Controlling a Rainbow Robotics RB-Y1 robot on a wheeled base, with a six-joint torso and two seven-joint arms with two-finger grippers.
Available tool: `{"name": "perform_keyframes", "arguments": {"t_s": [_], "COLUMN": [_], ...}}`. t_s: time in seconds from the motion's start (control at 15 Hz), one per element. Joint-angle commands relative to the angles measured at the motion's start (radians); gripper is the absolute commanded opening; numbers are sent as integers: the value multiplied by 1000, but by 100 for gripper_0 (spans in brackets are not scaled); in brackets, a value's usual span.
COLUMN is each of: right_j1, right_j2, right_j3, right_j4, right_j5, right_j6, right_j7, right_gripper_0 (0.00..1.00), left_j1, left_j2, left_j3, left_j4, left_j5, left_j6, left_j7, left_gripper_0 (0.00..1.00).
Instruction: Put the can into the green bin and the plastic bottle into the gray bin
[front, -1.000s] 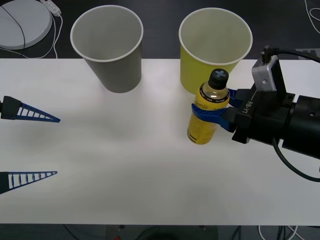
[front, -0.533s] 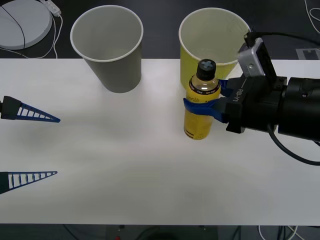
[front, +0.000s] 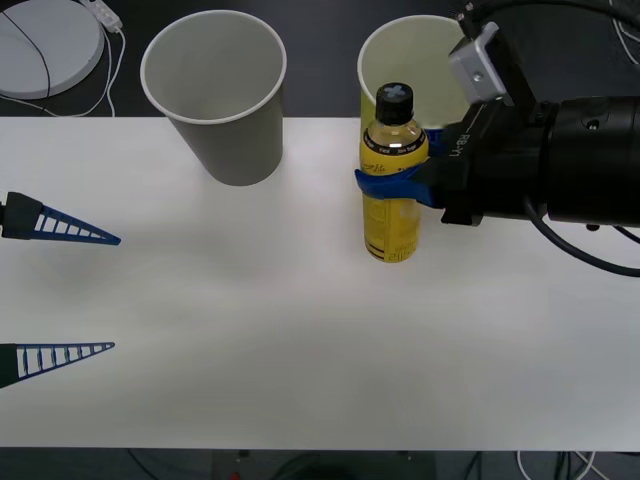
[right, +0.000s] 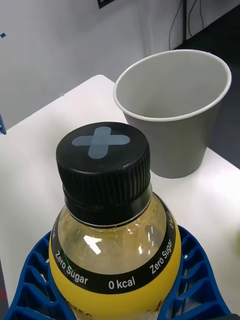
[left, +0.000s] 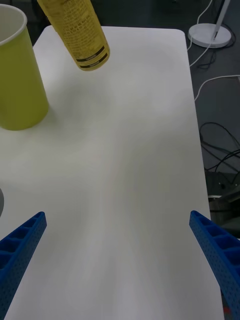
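Left claw (front: 70, 290) nearest me, parked at the left edge of the white surface (front: 250, 340), blue ribbed fingers spread wide, holding nothing. Idle.

Right claw (front: 395, 185) clamped around the small clear plastic bottle with yellow liquid, yellow label and black screw cap (front: 390, 180), gripping it by the upper body, around the label.

Change over the last second: bottle has risen a little higher above the surface and shifted toward the robot's left. It was hanging lower, in front of the large yellow-green tapered bin with white rim (front: 425, 60); now it hangs higher and more upright, overlapping that bin's left edge in the front view. Left wrist view shows the bottle's base (left: 80, 35) clear of the surface, shadow below it.

Read: lift done, carry under way. Heading looks right, since the large gray tapered bin with white rim (front: 215, 90) stands further left at the back, well apart still. Right wrist view has its mouth (right: 172, 85) beyond the cap, off to the right. Both bins look empty. No can seen.
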Motion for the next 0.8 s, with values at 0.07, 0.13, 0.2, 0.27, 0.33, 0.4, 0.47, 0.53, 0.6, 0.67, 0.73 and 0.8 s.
{"name": "perform_keyframes", "arguments": {"t_s": [0.07,0.13,0.2,0.27,0.33,0.4,0.47,0.53,0.6,0.67,0.73,0.8], "right_j1": [-75,-93,-111,-133,-167,-196,-225,-251,-282,-312,-341,-383], "right_j2": [-4,-13,-29,-41,-50,-62,-73,-84,-95,-105,-121,-144], "right_j3": [0,-1,0,-1,-1,-1,-1,0,0,0,7,37], "right_j4": [21,30,41,52,58,56,53,59,73,93,114,139], "right_j5": [17,17,14,7,6,4,6,4,-8,-29,-51,-74], "right_j6": [-63,-66,-71,-89,-128,-158,-183,-206,-237,-258,-273,-273], "right_j7": [-5,-5,-5,-7,-21,-68,-99,-99,-100,-100,-100,-100], "right_gripper_0": [0,0,0,0,0,0,0,0,0,0,0,0], "left_j1": [0,0,0,0,0,0,0,0,0,0,0,0], "left_j2": [0,0,0,0,0,0,0,0,0,0,0,0], "left_j3": [0,0,0,0,0,0,0,0,0,0,0,0], "left_j4": [0,0,0,0,0,0,0,0,0,0,0,0], "left_j5": [0,0,0,0,0,0,0,0,0,0,0,0], "left_j6": [0,0,0,0,0,0,0,0,0,0,0,0], "left_j7": [0,0,0,0,0,0,0,0,0,0,0,0], "left_gripper_0": [100,100,100,100,100,100,100,100,100,100,100,100]}}
